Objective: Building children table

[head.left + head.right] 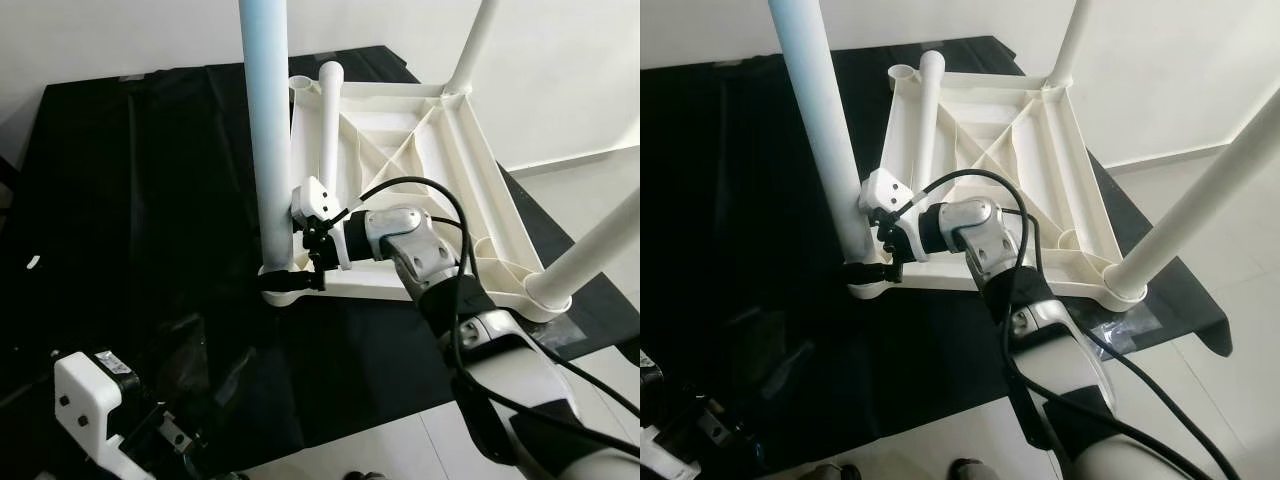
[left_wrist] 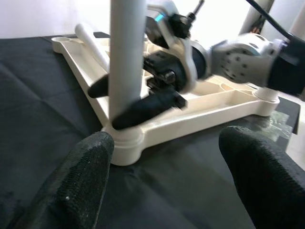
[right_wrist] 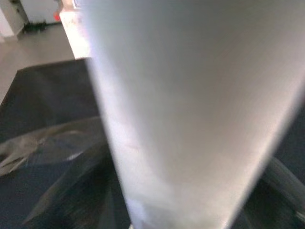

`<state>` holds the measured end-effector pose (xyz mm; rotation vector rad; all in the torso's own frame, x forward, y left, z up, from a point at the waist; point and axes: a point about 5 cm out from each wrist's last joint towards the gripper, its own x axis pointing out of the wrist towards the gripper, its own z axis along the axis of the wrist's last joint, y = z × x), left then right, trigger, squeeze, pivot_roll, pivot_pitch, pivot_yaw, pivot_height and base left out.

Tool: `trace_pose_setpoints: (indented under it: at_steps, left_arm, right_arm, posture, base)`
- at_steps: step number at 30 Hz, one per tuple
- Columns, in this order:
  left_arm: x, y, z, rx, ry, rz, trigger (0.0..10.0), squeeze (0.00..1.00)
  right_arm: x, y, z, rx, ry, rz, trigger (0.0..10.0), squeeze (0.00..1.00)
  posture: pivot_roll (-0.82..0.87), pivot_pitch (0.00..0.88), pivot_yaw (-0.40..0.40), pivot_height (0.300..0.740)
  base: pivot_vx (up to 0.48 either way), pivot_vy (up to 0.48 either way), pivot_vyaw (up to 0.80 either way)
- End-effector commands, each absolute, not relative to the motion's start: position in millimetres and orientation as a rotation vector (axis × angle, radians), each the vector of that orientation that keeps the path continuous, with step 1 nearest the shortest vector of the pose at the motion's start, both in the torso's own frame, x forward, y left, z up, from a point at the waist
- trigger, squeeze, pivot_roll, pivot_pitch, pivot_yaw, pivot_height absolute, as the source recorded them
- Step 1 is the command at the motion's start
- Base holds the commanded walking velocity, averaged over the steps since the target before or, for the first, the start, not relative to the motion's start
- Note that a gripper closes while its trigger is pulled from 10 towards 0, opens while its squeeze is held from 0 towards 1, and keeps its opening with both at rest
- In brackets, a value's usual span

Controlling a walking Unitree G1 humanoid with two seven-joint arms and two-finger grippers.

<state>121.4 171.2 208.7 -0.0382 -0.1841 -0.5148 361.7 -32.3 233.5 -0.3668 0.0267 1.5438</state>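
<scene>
Right gripper [image 2: 131, 102]: arm reaching forward, fingers clamped around near-corner table leg [image 1: 266, 130], just above its socket. Left gripper [image 2: 162, 176]: raised, fingers spread. Upturned tabletop [image 1: 420, 170] on black sheet [image 1: 130, 200]: three legs upright, one loose leg [image 1: 330, 120] lying.

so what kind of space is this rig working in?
Probably a room in a home, used as a tabletop assembly spot: pale tiled floor, plain white wall, and a black sheet spread under the upturned white table top. The right gripper grips one table leg.
</scene>
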Motion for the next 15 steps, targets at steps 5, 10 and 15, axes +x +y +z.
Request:
trace_pose_setpoints:
  at_steps: [5, 10, 15]
  left_arm:
    - [117.9, 171.9, 209.7, -0.032, -0.165, -0.511, 10.0, 0.0]
    - [120.4, 171.2, 209.0, -0.035, -0.17, -0.516, 10.0, 0.0]
    - [123.6, 171.1, 208.4, -0.038, -0.175, -0.521, 10.0, 0.0]
  right_arm:
    - [358.9, -30.3, 238.1, -0.345, 0.017, 1.672, 0.0, 0.0]
    - [359.3, -36.7, 239.4, -0.325, -0.023, 1.682, 0.0, 0.0]
    - [361.4, -43.7, 231.3, -0.341, -0.08, 1.569, 0.0, 0.0]
  posture:
    - [0.17, 0.278, -0.08, 0.74]
    - [0.15, 0.267, -0.069, 0.74]
    - [0.13, 0.256, -0.065, 0.74]
  base:
    - [0.0, 0.0, 0.0]
    - [0.0, 0.0, 0.0]
    - [0.0, 0.0, 0.0]
